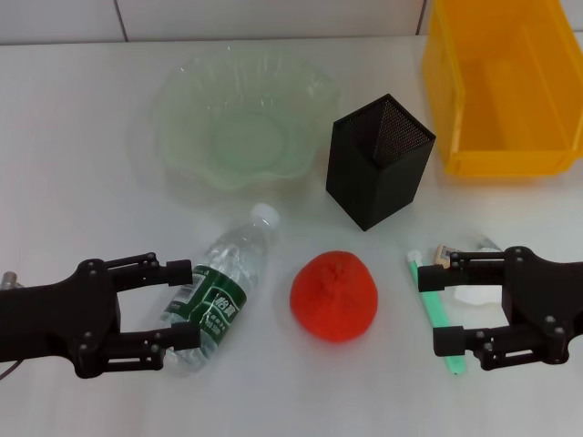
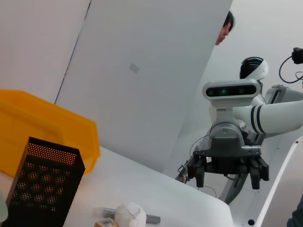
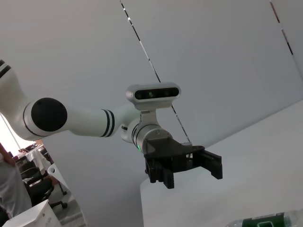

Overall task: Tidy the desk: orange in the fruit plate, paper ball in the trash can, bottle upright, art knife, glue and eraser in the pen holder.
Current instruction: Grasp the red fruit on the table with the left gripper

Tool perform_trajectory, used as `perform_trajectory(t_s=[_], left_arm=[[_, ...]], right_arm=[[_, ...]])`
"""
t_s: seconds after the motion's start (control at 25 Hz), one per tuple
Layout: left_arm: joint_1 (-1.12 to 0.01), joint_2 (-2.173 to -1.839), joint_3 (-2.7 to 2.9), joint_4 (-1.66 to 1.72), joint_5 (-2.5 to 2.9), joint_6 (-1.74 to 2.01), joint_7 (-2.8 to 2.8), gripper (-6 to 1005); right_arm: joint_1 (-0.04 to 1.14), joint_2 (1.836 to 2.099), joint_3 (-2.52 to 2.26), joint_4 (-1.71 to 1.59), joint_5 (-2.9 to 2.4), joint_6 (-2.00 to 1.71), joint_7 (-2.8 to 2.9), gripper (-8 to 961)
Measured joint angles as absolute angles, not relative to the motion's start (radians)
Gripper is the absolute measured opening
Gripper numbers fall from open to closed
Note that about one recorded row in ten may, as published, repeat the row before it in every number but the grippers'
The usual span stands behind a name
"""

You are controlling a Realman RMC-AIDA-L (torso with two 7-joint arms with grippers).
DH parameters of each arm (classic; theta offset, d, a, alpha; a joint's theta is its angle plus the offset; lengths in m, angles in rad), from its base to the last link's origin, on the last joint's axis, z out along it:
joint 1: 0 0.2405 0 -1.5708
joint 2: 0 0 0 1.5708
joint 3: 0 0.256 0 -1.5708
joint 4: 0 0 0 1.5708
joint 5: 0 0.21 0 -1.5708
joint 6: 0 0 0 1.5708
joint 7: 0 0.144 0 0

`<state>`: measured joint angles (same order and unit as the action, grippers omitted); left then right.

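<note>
Nothing is tidied yet: the orange (image 1: 334,295) sits mid-bench, the bottle (image 1: 221,287) lies flat by the left gripper (image 1: 180,303), the fruit plate (image 1: 241,118) is empty; both grippers' jaws spread, right gripper (image 1: 440,309) near the eraser (image 1: 444,257)

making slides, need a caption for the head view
Both open pincers, left and right, flank a fallen bottle and an orange.

1. From my right wrist camera I see the left arm's black claw (image 3: 189,166) across the white desk (image 3: 246,165), its fingers spread apart with nothing between them.
2. The white arm with black-banded joints (image 3: 80,120) carries it.
3. The clear plastic bottle with a dark green label (image 3: 262,221) lies on the desk nearer to this camera.
</note>
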<state>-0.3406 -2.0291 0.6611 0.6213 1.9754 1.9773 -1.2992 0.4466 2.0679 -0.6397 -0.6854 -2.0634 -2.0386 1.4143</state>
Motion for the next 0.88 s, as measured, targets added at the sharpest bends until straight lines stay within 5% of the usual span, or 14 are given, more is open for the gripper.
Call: perform_trajectory(t_s=[0.88], left_arm=[[-0.371,-2.036,0.660,0.730,1.976,1.966,-1.476,775]], right_arm=[[0.439,2.067,-0.629,-0.685,-2.057,-1.997,1.401,758]])
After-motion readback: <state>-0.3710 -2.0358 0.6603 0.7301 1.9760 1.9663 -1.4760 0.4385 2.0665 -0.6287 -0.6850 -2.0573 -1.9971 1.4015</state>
